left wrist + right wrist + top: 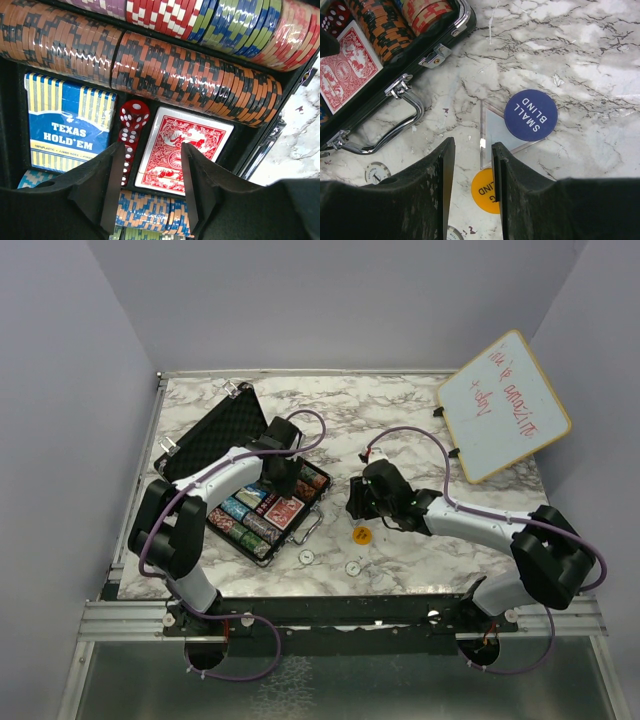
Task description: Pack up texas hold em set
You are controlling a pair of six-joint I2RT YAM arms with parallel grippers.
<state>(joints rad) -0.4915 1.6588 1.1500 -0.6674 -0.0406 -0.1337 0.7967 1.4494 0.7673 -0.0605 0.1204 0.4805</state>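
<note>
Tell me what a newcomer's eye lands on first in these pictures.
The open black case on the left, packed with striped chip rows, a blue Texas Hold'em deck, a red deck and red dice between them. Next, the blue SMALL BLIND button lying on the marble table outside the case, and the whiteboard tilted at far right.

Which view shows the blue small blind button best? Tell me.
Right wrist: small blind button lies flat, lettering readable. Top external: not visible, probably under the right arm. Left wrist: only the case's contents.
</note>
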